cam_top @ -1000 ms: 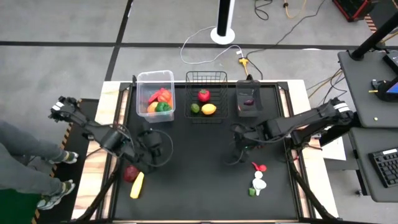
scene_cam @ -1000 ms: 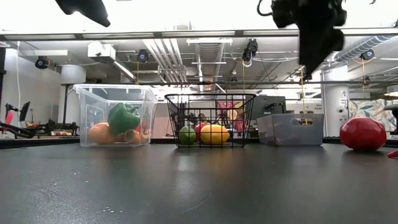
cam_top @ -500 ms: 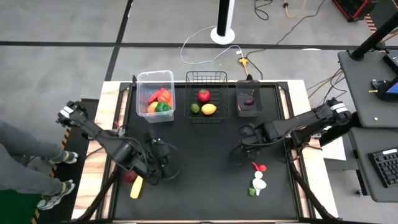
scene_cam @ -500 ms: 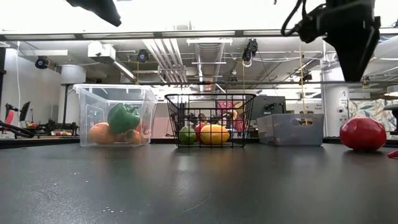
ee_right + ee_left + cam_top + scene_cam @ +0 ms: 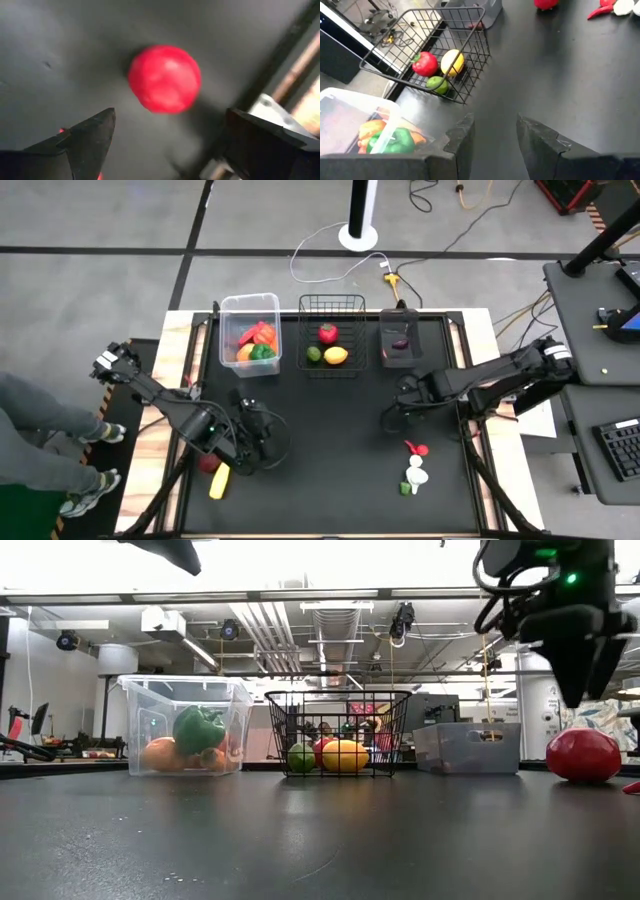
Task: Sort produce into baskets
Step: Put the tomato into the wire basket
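Note:
A red round fruit [image 5: 164,77] rests on the black table [image 5: 330,440], right of centre. My right gripper [image 5: 170,112] hangs above it, pointing down, open, one finger on either side and clear of it; in the low view my right gripper [image 5: 578,690] stands over the fruit [image 5: 583,755]. In the high view the gripper [image 5: 398,408] hides the fruit. My left gripper [image 5: 495,120] hovers over the table's left front [image 5: 268,438], a narrow gap between its fingers, nothing in it. The clear tub [image 5: 250,305], wire basket [image 5: 332,302] and dark bin [image 5: 400,330] line the far edge.
A red chili [image 5: 415,448], white pieces [image 5: 417,475] and a green bit [image 5: 405,488] lie at the right front. Another red fruit [image 5: 208,463] and a yellow one [image 5: 220,478] lie at the left front. A person's legs [image 5: 40,440] stand left of the table.
My right gripper has gone toward the table's right edge and come down over the red fruit, rolling as it went. My left gripper has shifted a little toward the near edge, then held still.

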